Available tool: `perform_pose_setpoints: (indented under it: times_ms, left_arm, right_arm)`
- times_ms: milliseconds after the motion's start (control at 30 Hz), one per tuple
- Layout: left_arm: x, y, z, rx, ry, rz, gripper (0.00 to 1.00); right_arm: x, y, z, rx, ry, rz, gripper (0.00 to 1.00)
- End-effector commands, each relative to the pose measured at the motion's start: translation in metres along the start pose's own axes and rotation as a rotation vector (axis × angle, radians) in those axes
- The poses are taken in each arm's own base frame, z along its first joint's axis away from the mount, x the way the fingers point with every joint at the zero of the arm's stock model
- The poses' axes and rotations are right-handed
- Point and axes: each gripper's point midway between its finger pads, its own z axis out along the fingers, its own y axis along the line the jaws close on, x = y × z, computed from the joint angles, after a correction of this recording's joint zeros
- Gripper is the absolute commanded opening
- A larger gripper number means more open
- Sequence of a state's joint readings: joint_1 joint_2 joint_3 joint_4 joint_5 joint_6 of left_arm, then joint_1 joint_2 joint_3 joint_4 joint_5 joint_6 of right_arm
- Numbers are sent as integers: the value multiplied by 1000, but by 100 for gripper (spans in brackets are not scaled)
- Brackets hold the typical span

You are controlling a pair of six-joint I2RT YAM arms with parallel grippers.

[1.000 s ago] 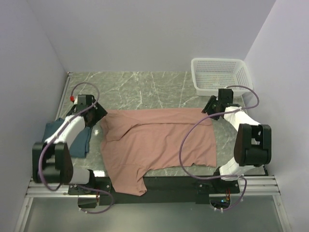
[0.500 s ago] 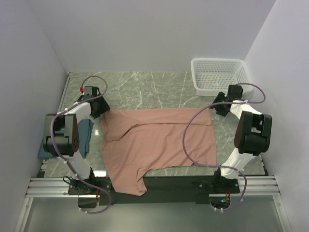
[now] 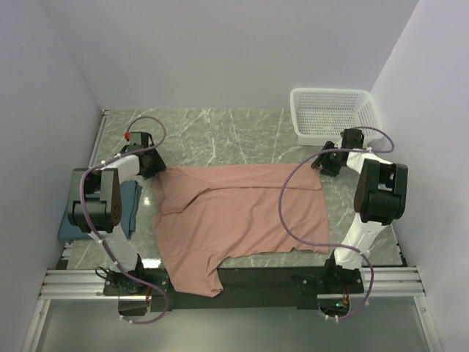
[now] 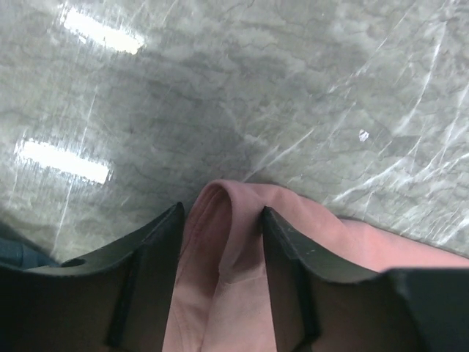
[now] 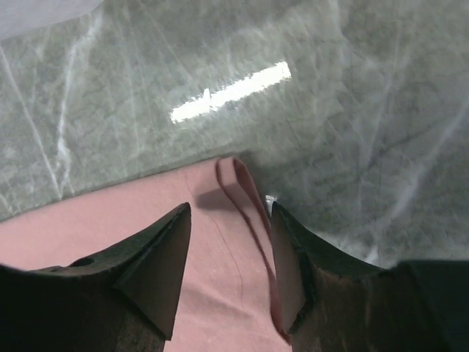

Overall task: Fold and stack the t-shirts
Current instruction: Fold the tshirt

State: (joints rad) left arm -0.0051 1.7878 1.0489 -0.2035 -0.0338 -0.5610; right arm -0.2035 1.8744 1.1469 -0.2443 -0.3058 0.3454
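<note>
Both arms are now reaching farther back than a second ago. The left gripper (image 3: 152, 164) is sitting at the far left corner of the pink shirt (image 3: 234, 213) with its elbow raised, and the right gripper (image 3: 325, 160) is sitting at the far right corner, closer to the basket (image 3: 366, 111). The pink shirt is lying much as it was, spread flat across the middle of the marble table (image 3: 220, 136), with one near part drooping over the front edge. The teal shirt (image 3: 130, 209) is lying at the table's left edge, just beside the pink one and partly hidden by the left arm.

From above, the wrists are covering both pairs of jaws, so their state is not showing there. The left wrist camera is supplying it. The left fingers (image 4: 157, 249) are standing apart on either side of a rounded fold of pink cloth, which is filling the gap and poking out past the tips. A sliver of teal is peeking in at the lower left.

The right wrist camera is showing the right fingers (image 5: 157, 257) likewise spread, straddling the shirt's turned-up edge, with bare marble beyond.

The overhead view is showing the purple cable (image 3: 282, 213) looping over the shirt's right side, and the basket standing at the far right corner, apart from both shirts.
</note>
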Motion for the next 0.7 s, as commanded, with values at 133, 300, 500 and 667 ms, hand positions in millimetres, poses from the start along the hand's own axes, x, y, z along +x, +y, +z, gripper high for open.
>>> perform_pose_setpoints:
  times_ms: [133, 300, 500, 667]
  left_arm:
    - [3, 5, 10, -14, 9, 38, 46]
    - [2, 8, 13, -25, 8, 54, 41]
    - [-15, 6, 17, -42, -37, 91, 12]
    - [-37, 5, 18, -72, -90, 107, 5]
  right_arm:
    - [5, 3, 13, -22, 58, -23, 52]
    - [6, -1, 21, -1, 76, -22, 39]
    - [-16, -15, 19, 94, 18, -41, 0]
    - [-37, -11, 16, 90, -23, -29, 0]
